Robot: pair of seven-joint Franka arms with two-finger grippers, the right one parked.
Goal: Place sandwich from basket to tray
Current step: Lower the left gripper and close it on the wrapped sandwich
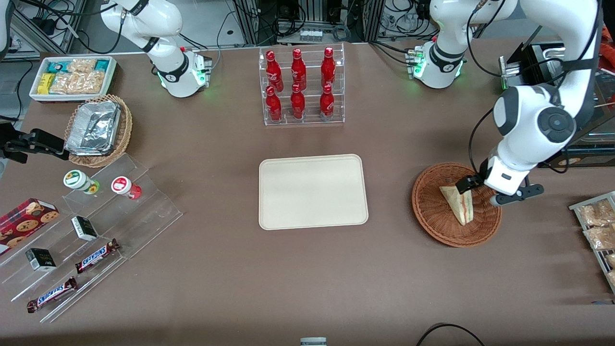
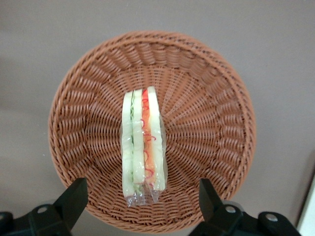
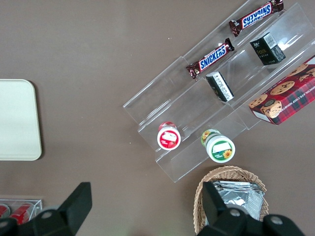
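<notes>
Since wrapped in clear film and standing on its long edge in the basket (image 2: 152, 132), probably light, squashy and a bit slippery, that sandwich (image 2: 143, 142). Best pinched gently across the flat bread faces, mid-length, not squeezed hard. Hovering right above it, gripper (image 2: 142, 199) spread wide with nothing held, fingers (image 2: 74, 196) straddling both sides. Wrist pointing straight down, elbow bent high over the table. Farther along toward the parked arm, tray (image 1: 313, 191) waiting.

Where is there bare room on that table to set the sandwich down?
The cream tray is bare, and so is the brown table between it and the basket. The open gripper hovers over the sandwich. The snack shelves toward the parked arm's end are crowded.
</notes>
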